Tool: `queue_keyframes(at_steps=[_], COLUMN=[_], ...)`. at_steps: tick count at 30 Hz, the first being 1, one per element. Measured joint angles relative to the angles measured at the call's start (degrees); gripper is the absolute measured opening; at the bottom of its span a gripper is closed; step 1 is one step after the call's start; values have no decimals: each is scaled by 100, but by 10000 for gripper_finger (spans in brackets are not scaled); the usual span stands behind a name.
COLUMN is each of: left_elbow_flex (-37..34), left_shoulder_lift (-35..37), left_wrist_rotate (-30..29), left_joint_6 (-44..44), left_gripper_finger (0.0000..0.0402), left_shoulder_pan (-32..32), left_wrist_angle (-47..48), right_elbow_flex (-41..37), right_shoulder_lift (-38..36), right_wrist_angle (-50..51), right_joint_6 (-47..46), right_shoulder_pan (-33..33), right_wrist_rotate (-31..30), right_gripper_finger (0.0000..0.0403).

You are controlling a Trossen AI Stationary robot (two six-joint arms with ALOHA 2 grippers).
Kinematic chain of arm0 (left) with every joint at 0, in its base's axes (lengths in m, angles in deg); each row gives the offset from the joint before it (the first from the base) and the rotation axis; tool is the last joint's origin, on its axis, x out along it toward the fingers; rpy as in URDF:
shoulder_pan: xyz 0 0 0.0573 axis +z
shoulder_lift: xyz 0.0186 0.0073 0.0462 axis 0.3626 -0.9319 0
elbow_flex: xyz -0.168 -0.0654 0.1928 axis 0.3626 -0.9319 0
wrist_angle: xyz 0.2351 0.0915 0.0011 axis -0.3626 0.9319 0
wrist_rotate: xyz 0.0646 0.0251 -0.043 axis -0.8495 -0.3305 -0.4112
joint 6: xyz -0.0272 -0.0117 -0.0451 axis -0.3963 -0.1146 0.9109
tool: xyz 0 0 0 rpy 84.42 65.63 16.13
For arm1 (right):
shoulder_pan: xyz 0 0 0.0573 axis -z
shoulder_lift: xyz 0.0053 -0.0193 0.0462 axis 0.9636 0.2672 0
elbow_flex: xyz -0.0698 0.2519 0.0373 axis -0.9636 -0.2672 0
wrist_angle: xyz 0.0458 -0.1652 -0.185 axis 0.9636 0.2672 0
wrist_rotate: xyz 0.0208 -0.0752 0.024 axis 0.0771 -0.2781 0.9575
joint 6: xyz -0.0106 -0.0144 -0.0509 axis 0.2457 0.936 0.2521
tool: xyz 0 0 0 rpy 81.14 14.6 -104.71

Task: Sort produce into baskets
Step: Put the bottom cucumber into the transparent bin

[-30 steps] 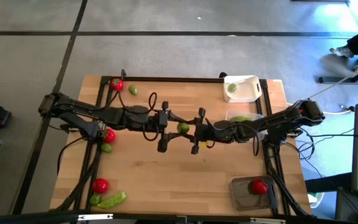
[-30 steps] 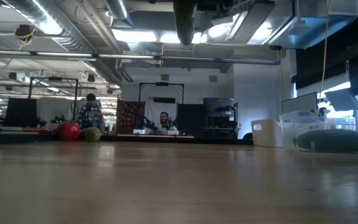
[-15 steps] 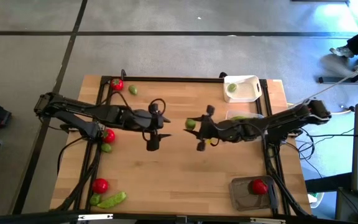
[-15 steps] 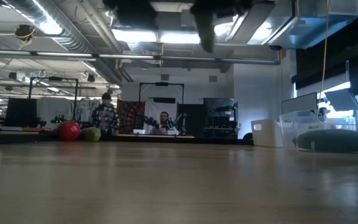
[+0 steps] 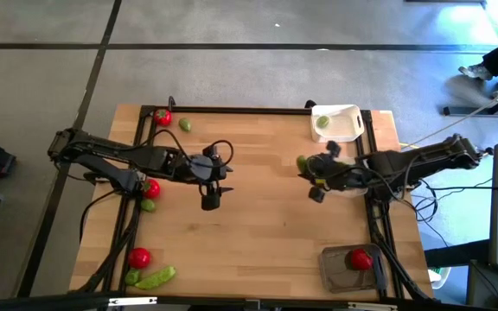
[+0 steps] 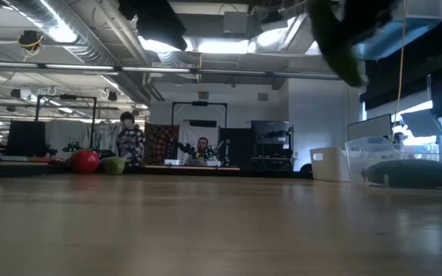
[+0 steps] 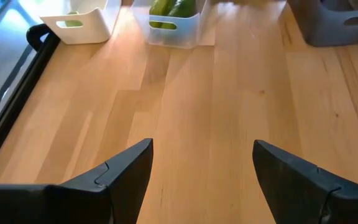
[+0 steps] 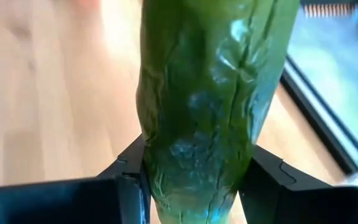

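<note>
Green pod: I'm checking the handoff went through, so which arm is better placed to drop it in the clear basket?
Right. The right gripper is shut on the green pod beside the clear basket; the left gripper is open and empty at mid-table.

No text to call here: nothing readable on the counter, the baskets, the produce or the arms, and the room behind offers no label, brand, number or sign clear enough to make out from any view.

A grey floor [image 5: 258, 69] crossed by dark lines is seen around the table. Beyond, ceiling lights [image 6: 206, 46] and ducts [image 6: 60, 31] are shown.
</note>
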Motion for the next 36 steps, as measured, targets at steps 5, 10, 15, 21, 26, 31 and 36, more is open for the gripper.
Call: queue_keyframes(at_steps=[5,10,15,21,26,31,36], left_elbow_flex=[0,0,0,0,0,0,0], left_shoulder_lift=[0,0,0,0,0,0,0], left_wrist_rotate=[0,1,2,2,2,2,2], left_joint_6=[0,-2,-5,-10,-116,-123,-121], left_gripper_finger=[271,271,271,271,271,271,271], left_shoulder_pan=[2,2,2,2,2,2,2], left_wrist_angle=[2,2,7,11,7,7,8], right_elbow_flex=[0,-104,-535,-1036,-1413,-1637,-1949], right_shoulder_lift=[-222,-213,-203,-199,-192,-192,-195], right_wrist_angle=[1410,2269,2364,2313,2192,2112,1998], right_joint_6=[-921,-1390,-1385,-1465,-1522,-1500,-1214], right_shoulder_pan=[0,0,0,0,187,516,759], right_wrist_rotate=[-10,5,145,246,533,869,1354], right_gripper_finger=[150,150,150,150,150,150,150])
